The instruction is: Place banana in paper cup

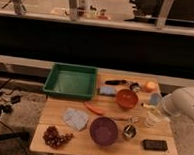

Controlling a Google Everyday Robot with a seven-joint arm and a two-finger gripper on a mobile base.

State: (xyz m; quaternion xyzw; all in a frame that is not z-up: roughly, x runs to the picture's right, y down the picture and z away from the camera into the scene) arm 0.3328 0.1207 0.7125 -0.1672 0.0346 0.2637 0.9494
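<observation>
End effector (154, 116), grip state not discernible, low over the right side of the bench (81, 142), cup (155, 99) just behind it; banana at its fingers, not in the cup, so placement appears still outstanding.

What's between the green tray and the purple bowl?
An orange carrot-like thing lies there, seen in the camera view. The hand is at the right, by the clear cup.
</observation>
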